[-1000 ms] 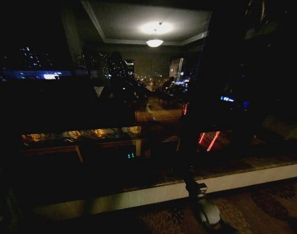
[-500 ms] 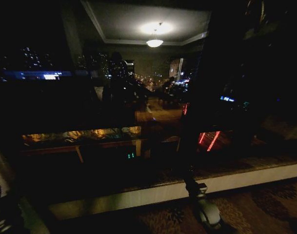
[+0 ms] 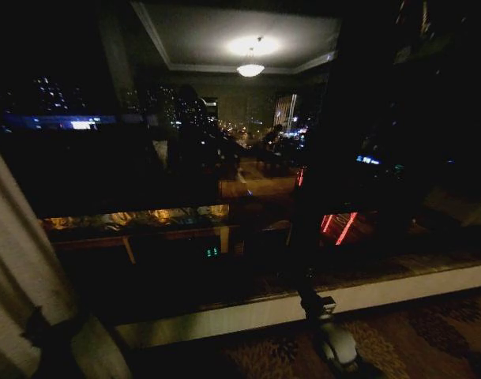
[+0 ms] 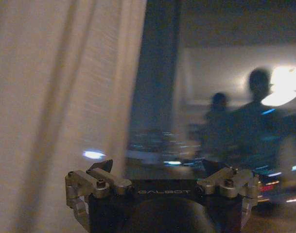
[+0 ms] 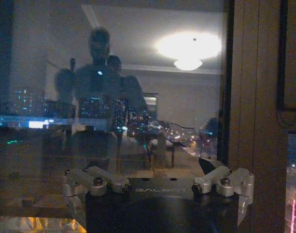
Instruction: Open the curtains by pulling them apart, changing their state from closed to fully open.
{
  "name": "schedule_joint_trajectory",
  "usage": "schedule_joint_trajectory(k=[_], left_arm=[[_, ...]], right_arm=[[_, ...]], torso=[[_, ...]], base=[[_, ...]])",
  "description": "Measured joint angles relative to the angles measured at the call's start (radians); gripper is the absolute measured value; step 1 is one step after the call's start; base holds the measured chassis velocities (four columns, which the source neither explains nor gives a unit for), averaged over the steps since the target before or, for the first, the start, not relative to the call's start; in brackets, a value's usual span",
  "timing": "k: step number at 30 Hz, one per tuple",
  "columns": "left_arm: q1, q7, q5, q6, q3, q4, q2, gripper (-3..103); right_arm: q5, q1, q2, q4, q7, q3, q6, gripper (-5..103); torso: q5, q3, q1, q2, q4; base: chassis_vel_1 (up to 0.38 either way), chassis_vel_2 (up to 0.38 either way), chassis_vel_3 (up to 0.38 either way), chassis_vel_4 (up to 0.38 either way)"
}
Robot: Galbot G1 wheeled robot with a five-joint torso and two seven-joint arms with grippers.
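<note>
A cream-white curtain (image 3: 19, 268) hangs bunched at the lower left of the head view, and a dark window pane spans the rest. In the left wrist view the same pleated curtain (image 4: 60, 97) runs down one side of the picture. My left gripper (image 4: 160, 167) is open beside it, with one fingertip (image 4: 105, 166) close to the fabric's edge and nothing between the fingers. The left arm (image 3: 54, 335) is a dark shape in front of the curtain. My right gripper (image 5: 162, 167) is open and empty, facing bare glass. The right arm (image 3: 335, 339) hangs low by the sill.
The window glass (image 3: 240, 158) reflects the lit room and a ceiling lamp (image 3: 250, 69). A pale sill (image 3: 398, 288) runs along the bottom, with patterned carpet (image 3: 430, 339) below it. A dark vertical window frame (image 5: 245, 111) stands by the right gripper.
The cream curtain has come into the head view from the left edge and now covers the lower left corner, with the dark left arm in front of it. The right arm has not moved.
</note>
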Motion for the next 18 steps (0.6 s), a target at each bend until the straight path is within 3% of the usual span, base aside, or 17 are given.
schedule_joint_trajectory(k=[1,2,3,6,12,14,15,18], left_arm=[[-0.01,0.102,-0.069,-0.01,0.009,0.017,0.007,100],[-0.017,0.142,-0.094,-0.01,0.012,0.024,0.012,100],[-0.024,0.168,-0.12,0.0,0.018,0.027,0.019,100],[-0.035,0.166,-0.153,0.026,0.029,0.028,0.029,100],[-0.069,0.057,-0.142,0.089,0.059,0.036,0.07,100],[-0.084,-0.027,-0.063,0.115,0.084,0.035,0.088,100],[-0.084,-0.027,-0.063,0.115,0.084,0.035,0.088,100],[-0.098,-0.1,-0.002,0.128,0.125,0.032,0.099,100]], right_arm=[[0.0,0.0,0.0,0.0,0.0,0.0,0.0,100],[0.0,0.0,0.0,0.0,0.0,0.0,0.0,100],[0.0,0.0,0.0,0.0,0.0,0.0,0.0,100],[0.0,0.0,0.0,0.0,0.0,0.0,0.0,100],[0.0,0.0,0.0,0.0,0.0,0.0,0.0,100],[0.0,0.0,0.0,0.0,0.0,0.0,0.0,100],[0.0,0.0,0.0,0.0,0.0,0.0,0.0,100],[0.0,0.0,0.0,0.0,0.0,0.0,0.0,100]], torso=[[-0.0001,0.0,0.0,0.0,-0.0002],[-0.0003,0.0,0.0,0.0,-0.0001],[-0.0002,0.0,0.0,0.0,-0.0001],[-0.0002,0.0,0.0,0.0,0.0],[-0.0002,0.0,0.0,0.0,-0.0001],[-0.0002,0.0,0.0,0.0,0.0],[-0.0002,0.0,0.0,0.0,0.0],[-0.0002,0.0,0.0,0.0,0.0]], base=[[0.0,0.0,0.0,0.0],[0.0,0.0,0.0,0.0],[0.0,0.0,0.0,0.0],[0.0,0.0,0.0,0.0],[0.0,0.0,0.0,0.0],[0.0,0.0,0.0,0.0],[0.0,0.0,0.0,0.0],[0.0,0.0,0.0,0.0]])
